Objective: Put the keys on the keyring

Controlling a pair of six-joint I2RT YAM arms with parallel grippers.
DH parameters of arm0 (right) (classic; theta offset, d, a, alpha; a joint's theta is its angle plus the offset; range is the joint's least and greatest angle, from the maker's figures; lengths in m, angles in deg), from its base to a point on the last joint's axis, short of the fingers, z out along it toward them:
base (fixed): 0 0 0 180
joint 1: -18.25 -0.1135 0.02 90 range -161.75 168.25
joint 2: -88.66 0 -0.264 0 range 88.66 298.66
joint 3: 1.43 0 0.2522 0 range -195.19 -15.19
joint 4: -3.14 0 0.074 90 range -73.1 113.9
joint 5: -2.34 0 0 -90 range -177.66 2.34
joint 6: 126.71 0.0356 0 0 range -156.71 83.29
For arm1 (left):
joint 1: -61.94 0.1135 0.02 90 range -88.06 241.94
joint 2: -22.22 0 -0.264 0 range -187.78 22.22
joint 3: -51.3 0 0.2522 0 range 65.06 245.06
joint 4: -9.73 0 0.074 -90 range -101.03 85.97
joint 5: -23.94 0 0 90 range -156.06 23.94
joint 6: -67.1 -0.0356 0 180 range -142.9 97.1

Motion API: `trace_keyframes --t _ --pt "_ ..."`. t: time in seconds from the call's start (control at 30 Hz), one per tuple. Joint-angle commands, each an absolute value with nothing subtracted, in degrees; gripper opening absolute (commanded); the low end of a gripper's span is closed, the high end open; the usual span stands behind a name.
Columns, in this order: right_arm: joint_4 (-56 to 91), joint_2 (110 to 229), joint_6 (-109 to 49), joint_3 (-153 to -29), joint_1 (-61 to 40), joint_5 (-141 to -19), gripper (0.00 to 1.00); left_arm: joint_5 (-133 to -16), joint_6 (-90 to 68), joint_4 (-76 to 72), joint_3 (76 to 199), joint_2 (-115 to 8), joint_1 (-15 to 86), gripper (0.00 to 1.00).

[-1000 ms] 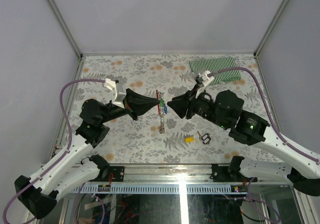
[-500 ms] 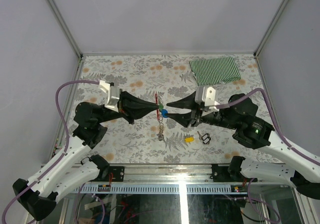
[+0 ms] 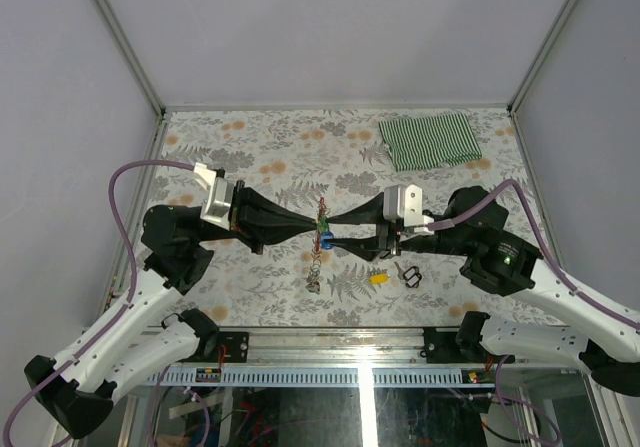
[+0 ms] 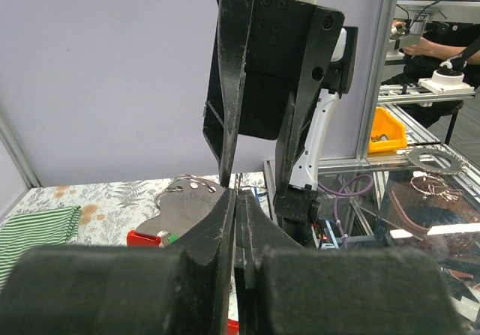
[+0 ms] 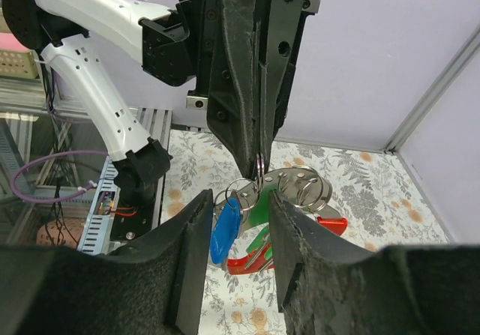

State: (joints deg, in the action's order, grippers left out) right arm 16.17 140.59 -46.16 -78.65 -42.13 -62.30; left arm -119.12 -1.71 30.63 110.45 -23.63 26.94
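Where the two arms meet tip to tip above the flowered table (image 3: 200,137), the left pincer (image 3: 314,228) has its jaws pressed together on a thin metal ring of the keyring (image 5: 246,264). The right wrist view shows this ring right at the tip of the shut fingers, with the rest of the bunch hanging from it. Below that tip hang the red clip (image 5: 334,226), several more silver rings (image 5: 309,189), a green key (image 5: 259,209) and a blue key (image 5: 225,230).

The right pincer (image 3: 336,233) faces the left one with its jaws apart. The bunch hangs in the gap between its two fingers (image 5: 187,267). The blue key is nearest the finger on the left of that view, and I cannot tell whether it touches it. Neither finger is seen pressing on anything.

From above, the green and blue heads show just at the point where the two pincers meet. The silver chain (image 3: 315,267) trails from there toward the near edge, on the near side of the left pincer's tip; I cannot tell whether its end touches the table.

A yellow key (image 3: 378,278) lies on the table just on the near side of the right pincer, beside a small black loop (image 3: 412,275). A green striped cloth (image 3: 430,139) lies well beyond the right pincer, at the far edge.
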Motion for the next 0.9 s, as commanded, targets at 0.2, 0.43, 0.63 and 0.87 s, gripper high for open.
trace_keyframes --t 0.2,0.43,0.63,0.87 --pt "9.2 140.7 -40.6 -80.0 -36.8 -53.5 0.39 -119.8 -1.5 33.9 112.8 -23.3 26.6 0.00" --pt "3.2 142.5 -33.4 -80.3 -30.8 -43.4 0.37 -118.9 -2.5 32.4 113.1 -23.2 26.6 0.00" --pt "3.0 144.5 -32.6 -80.3 -30.8 -41.6 0.32 -118.9 -2.6 32.4 113.3 -23.3 26.6 0.00" --pt "1.7 145.8 -32.3 -79.8 -30.8 -41.8 0.31 -119.1 -2.9 31.8 113.5 -23.2 26.6 0.00"
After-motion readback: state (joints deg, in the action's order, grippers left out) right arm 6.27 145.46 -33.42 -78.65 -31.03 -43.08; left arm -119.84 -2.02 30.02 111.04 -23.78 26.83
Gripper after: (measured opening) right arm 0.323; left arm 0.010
